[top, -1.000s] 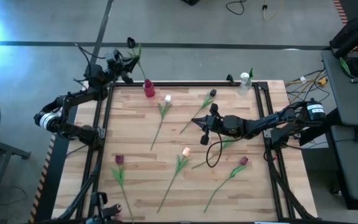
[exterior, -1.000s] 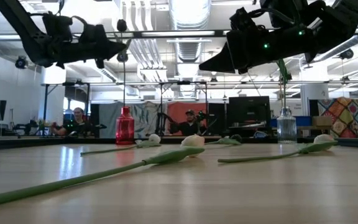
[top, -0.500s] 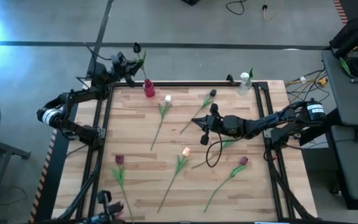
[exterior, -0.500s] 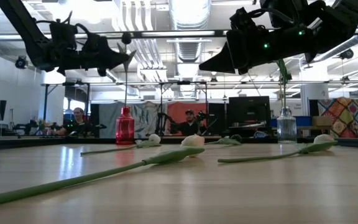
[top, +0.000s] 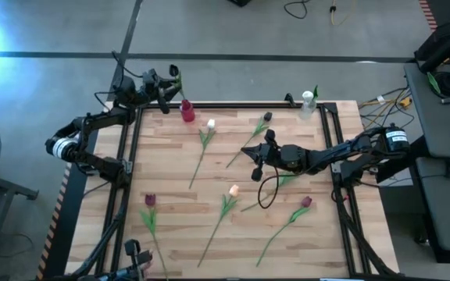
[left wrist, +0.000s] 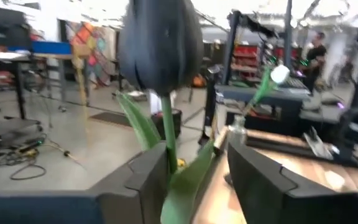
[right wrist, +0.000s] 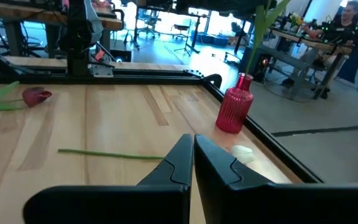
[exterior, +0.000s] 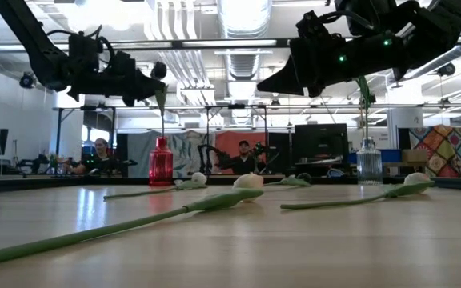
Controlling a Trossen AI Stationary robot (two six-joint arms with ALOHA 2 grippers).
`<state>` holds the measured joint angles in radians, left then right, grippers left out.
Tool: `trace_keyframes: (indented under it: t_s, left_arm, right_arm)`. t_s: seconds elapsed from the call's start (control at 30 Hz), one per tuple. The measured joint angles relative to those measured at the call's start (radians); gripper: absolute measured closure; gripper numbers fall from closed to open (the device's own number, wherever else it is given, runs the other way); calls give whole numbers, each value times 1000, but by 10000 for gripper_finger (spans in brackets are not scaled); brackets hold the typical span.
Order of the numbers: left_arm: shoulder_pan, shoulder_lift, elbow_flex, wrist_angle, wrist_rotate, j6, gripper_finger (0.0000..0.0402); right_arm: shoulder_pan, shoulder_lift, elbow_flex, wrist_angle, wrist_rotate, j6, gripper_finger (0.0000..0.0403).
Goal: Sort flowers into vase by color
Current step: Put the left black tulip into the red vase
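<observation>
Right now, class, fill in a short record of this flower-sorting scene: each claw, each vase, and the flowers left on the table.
left claw: open, high over the table's far left corner, stem between its fingers
flower there: dark tulip, upright above the red vase
right claw: shut, empty, hovering over the table's middle
clear vase: far right edge, green stem inside
lying on table: at least five tulips, pale and dark mixed
</observation>
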<state>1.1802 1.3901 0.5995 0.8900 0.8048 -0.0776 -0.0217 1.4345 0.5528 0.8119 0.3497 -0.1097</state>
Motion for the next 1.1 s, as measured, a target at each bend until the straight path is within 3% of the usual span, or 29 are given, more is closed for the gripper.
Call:
trace_keyframes:
  t_s: [0.27, 0.4, 0.7, 0.93, 1.1]
  left_arm:
    - [3, -72, -1, -226, 14, 172, 215]
    - [3, -143, -19, -304, -38, 248, 214]
    - [-22, -311, -213, -295, -136, 253, 218]
    - [-107, -426, -361, -225, -262, 250, 239]
    - [-134, -486, -390, -220, -272, 165, 243]
  right_arm:
    - [-17, -1, 70, -162, 18, 115, 393]
    - [-16, -1, 127, -284, 18, 117, 393]
    - [-54, -8, 232, -442, 4, 48, 394]
    - [-85, -7, 230, -498, -43, 129, 394]
    - [-83, -30, 229, -529, -44, 162, 394]
